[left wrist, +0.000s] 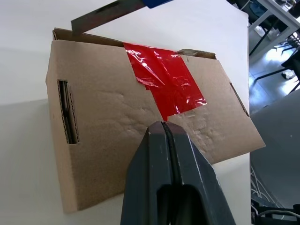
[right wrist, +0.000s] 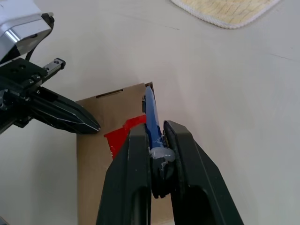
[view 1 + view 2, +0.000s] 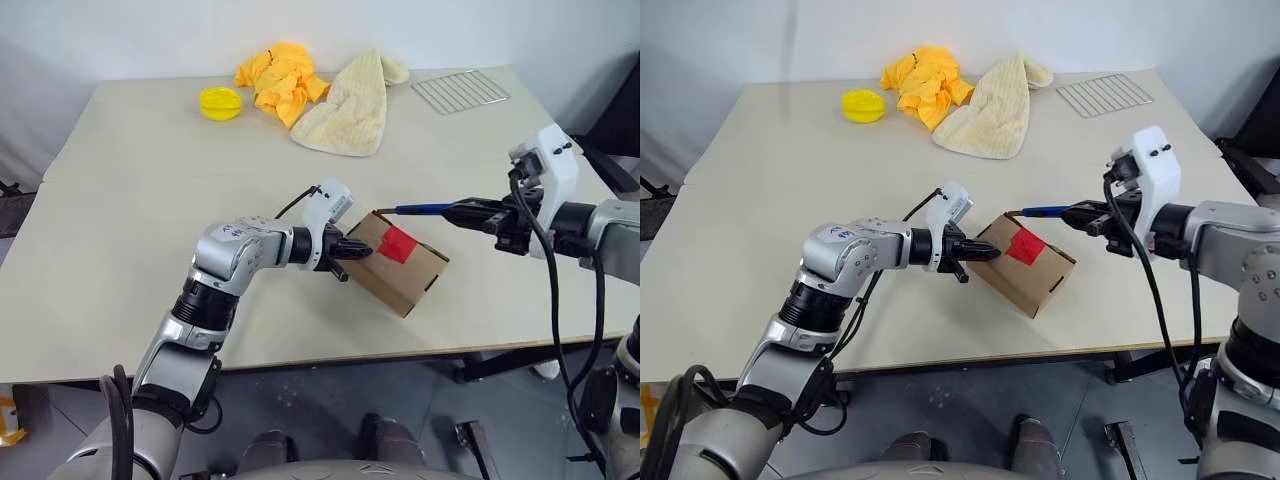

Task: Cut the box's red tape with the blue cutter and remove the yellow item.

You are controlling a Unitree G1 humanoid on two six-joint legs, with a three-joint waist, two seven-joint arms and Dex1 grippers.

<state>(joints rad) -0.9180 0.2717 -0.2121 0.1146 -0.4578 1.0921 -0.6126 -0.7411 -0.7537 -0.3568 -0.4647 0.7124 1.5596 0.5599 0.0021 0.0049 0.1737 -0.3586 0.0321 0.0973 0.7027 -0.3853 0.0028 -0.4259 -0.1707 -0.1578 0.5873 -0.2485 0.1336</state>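
Brown cardboard, thin and light by the look of it — the box (image 3: 398, 262) sat in the lower centre-right of the head view, near the table's (image 3: 120, 220) front edge, its top dented and a little wrinkled around the red tape (image 3: 397, 243). A carton like that would probably slide or tip under a blade unless pinned, and its flaps would give easily; the firm places to brace it looked to be the corners and short ends, not the soft middle of the lid. The tape was glossy and creased, stuck across the flap seam, likely to part with little force.

The left gripper (image 3: 356, 251) had its two black fingers pressed fully together with nothing between them, the tips resting against the box top just beside the tape's near end. The right gripper (image 3: 464, 213), at centre-right of the frame, was clamped on the blue cutter (image 3: 420, 209) — a slim, stiff, smooth pen shape held at its rear end, which might twist in the jaws if pushed sideways. Its blade end reached the box's far edge near the tape.

The yellow item was presumably inside the closed box. No brand, label or writing could be read on anything.
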